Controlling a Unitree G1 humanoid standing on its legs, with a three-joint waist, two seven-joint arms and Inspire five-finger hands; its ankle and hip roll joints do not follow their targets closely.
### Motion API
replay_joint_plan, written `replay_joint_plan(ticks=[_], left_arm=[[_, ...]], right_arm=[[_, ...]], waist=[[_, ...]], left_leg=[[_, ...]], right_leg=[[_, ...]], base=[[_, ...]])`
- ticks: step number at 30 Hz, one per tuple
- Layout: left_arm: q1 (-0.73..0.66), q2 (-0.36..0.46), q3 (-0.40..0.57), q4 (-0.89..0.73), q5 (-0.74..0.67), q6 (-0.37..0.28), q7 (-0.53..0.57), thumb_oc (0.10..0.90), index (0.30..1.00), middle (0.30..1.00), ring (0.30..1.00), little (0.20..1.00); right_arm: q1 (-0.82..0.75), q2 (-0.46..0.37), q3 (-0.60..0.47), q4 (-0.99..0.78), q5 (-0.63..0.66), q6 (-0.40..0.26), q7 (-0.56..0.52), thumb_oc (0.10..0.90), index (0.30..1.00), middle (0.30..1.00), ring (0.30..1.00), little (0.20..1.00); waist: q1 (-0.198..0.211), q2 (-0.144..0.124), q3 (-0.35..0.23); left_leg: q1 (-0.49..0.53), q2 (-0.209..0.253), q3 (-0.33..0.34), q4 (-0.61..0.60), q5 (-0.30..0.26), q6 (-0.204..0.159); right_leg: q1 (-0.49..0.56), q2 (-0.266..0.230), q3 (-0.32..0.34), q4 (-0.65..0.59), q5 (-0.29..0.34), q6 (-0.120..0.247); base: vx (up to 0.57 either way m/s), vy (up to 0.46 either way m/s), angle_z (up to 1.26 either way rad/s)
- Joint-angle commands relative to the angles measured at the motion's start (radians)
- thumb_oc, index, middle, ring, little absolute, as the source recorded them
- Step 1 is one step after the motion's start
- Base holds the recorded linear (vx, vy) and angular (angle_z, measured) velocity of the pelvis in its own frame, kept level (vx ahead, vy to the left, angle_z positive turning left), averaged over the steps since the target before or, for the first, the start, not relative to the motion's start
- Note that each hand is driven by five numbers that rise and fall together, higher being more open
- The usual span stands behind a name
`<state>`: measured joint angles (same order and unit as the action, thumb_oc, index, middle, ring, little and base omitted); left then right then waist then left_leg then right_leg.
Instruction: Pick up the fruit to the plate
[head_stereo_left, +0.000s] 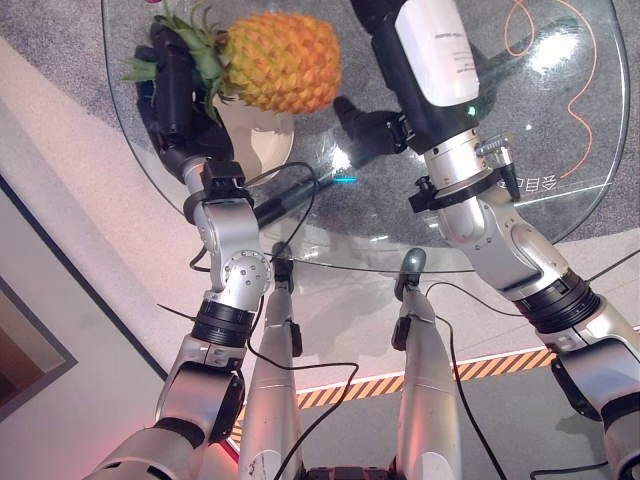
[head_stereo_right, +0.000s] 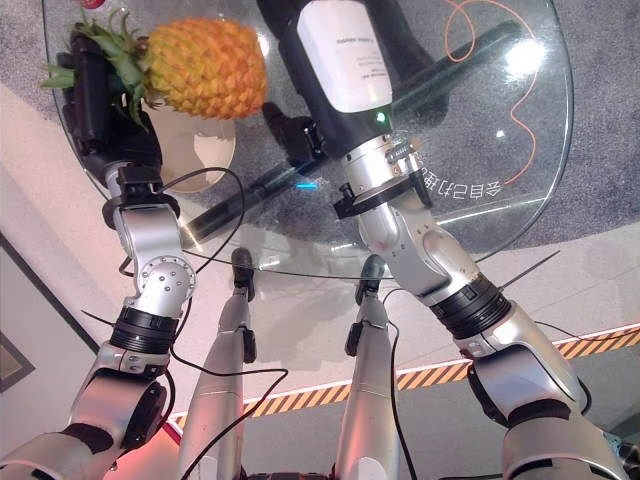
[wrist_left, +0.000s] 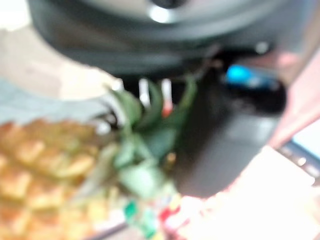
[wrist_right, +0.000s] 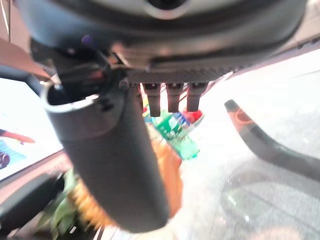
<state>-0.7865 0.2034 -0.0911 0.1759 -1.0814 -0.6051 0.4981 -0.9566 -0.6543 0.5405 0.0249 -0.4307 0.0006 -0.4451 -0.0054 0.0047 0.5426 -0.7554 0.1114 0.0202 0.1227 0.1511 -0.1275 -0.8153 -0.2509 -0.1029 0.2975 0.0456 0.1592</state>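
A yellow-orange pineapple (head_stereo_left: 280, 60) with a green crown (head_stereo_left: 185, 45) is held up on its side over a cream plate (head_stereo_left: 262, 140) at the back left of a round glass table (head_stereo_left: 540, 130). My left hand (head_stereo_left: 172, 88) grips the crown with its fingers closed, and leaves cover part of it. The left wrist view has the crown (wrist_left: 145, 140) and fruit body (wrist_left: 40, 170) close by. My right hand (wrist_right: 115, 160) hovers near the pineapple (wrist_right: 169, 167); its thumb stands out and its fingers point straight, holding nothing.
A colourful green and red packet (wrist_right: 175, 127) lies beyond the pineapple. An orange cord (head_stereo_left: 578, 100) curls on the floor under the glass at the right. The table's dark base bars (head_stereo_left: 290, 200) show through the glass, and the near rim (head_stereo_left: 400, 268) is close.
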Motion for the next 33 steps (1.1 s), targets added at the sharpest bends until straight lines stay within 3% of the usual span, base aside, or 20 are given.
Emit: replay_joint_plan(ticks=[1,13,16,22,26,33], left_arm=[[-0.104,0.031,0.027,-0.122,0.131,-0.131,-0.013,0.100,0.300,0.300,0.300,0.200],[-0.108,0.027,0.043,-0.130,0.214,-0.165,0.055,0.100,0.300,0.300,0.300,0.200],[-0.108,0.033,0.049,-0.123,0.307,-0.163,0.098,0.100,0.300,0.300,0.300,0.200],[-0.112,0.050,0.056,-0.078,0.485,-0.172,0.185,0.100,0.300,0.300,0.300,0.200],[-0.109,0.071,0.063,-0.041,0.557,-0.183,0.226,0.100,0.300,0.300,0.300,0.200],[-0.102,0.120,0.093,0.060,0.621,-0.221,0.266,0.100,0.300,0.300,0.300,0.200]], right_arm=[[-0.094,0.028,-0.069,-0.075,-0.023,-0.042,-0.083,0.800,0.900,0.900,0.900,0.900],[-0.081,0.032,-0.074,-0.063,-0.008,-0.021,-0.110,0.800,0.900,0.900,0.900,0.900],[-0.049,0.040,-0.097,-0.047,0.103,0.005,-0.164,0.800,0.900,0.900,0.900,0.900],[0.034,0.082,-0.178,0.015,0.229,-0.016,-0.313,0.800,0.900,0.900,0.900,0.900],[0.082,0.093,-0.230,0.049,0.285,-0.038,-0.391,0.800,0.900,0.900,0.900,0.900],[0.161,0.118,-0.349,0.176,0.494,-0.118,-0.546,0.800,0.900,0.900,0.900,0.900]], waist=[[0.006,-0.026,-0.023],[0.004,-0.025,-0.023],[0.000,-0.025,-0.023],[-0.009,-0.027,-0.023],[-0.016,-0.028,-0.023],[-0.026,-0.025,-0.023]], left_leg=[[-0.005,-0.041,-0.001,0.026,-0.042,0.013],[0.003,-0.040,0.001,0.017,-0.038,0.011],[0.008,-0.038,0.003,0.014,-0.040,0.010],[0.009,-0.035,0.008,0.018,-0.045,0.009],[0.011,-0.033,0.011,0.020,-0.048,0.010],[0.021,-0.027,0.021,0.023,-0.058,0.009]], right_leg=[[0.064,0.033,-0.052,-0.128,0.067,0.001],[0.069,0.035,-0.048,-0.133,0.068,-0.001],[0.073,0.034,-0.046,-0.134,0.067,-0.002],[0.071,0.036,-0.043,-0.129,0.062,-0.004],[0.069,0.036,-0.040,-0.127,0.062,-0.005],[0.071,0.041,-0.035,-0.118,0.055,-0.008]], base=[[0.00,0.000,0.00],[0.00,0.000,0.00],[0.00,0.000,0.00],[-0.01,0.011,0.00],[0.00,0.000,0.00],[0.01,0.038,-0.02]])
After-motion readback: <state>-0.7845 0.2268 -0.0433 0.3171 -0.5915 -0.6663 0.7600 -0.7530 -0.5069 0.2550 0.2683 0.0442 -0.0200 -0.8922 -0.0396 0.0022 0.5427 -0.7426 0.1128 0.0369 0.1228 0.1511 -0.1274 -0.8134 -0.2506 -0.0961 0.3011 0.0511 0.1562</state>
